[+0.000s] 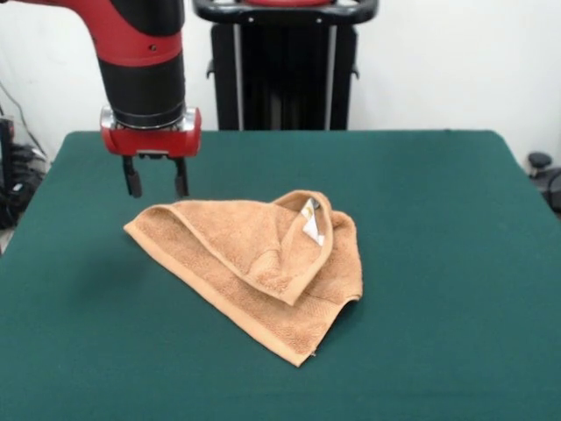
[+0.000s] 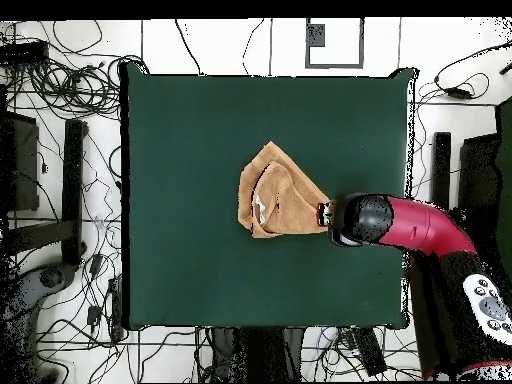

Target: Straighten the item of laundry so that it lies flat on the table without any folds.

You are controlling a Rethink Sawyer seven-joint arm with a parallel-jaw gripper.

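Front and overhead views of the workspace. The towel (image 1: 254, 263) is lying near the middle of the table (image 1: 438, 333), bunched into a rough triangle rather than spread flat. In the front view, one layer is folding over another: an upper flap is curling across the middle and ending in a rounded point toward the camera, while the lower layer is showing beneath it as a hemmed edge running down to a corner at the near side. A small white label (image 1: 311, 221) is showing inside the fold near the top of the heap.

The arm (image 1: 140, 53) is coming down from the upper left of the front view, and the gripper (image 1: 156, 182) is hanging above the cloth-covered surface just behind the towel's left corner. Its two dark fingers (image 1: 132, 180) are standing apart with a clear gap between them, and nothing is being held. The fingertips are hanging above the table, not touching it.

In the overhead view, the towel (image 2: 275, 192) is sitting slightly right of the table's (image 2: 180, 150) centre, and the arm (image 2: 410, 225) is reaching in from the right, its end lying just beside the towel's right corner. Cables (image 2: 60, 90) are trailing over the floor around the table.
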